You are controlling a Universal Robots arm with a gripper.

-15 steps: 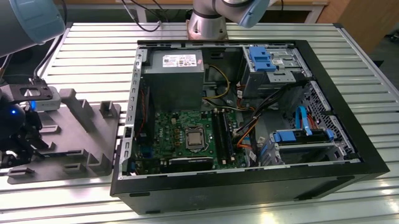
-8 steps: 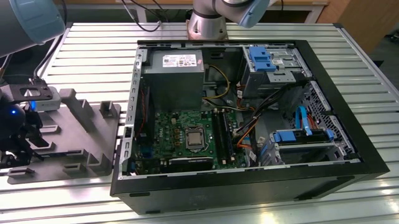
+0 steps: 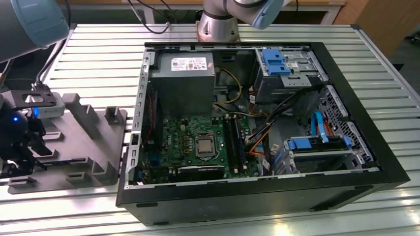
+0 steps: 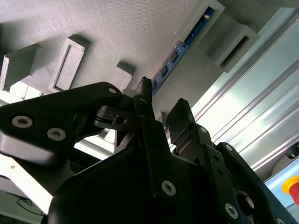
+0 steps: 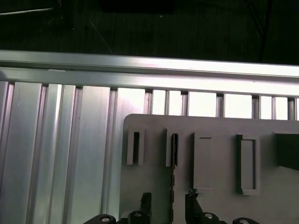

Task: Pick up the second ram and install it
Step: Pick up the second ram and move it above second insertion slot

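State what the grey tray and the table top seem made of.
Grey tray: probably moulded or printed plastic, matte, with a fine even grain. Table top: likely aluminium profile, bright silver, ribbed in long slats that catch glare.

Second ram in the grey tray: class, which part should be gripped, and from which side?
Probably pinch its two flat faces mid-length, from above. The second ram stands on edge in a slot of the tray, leaving only its upper part free.

A ribbed aluminium table (image 3: pixel 98 54) shines under bright light, with wooden furniture (image 3: pixel 387 22) behind it.
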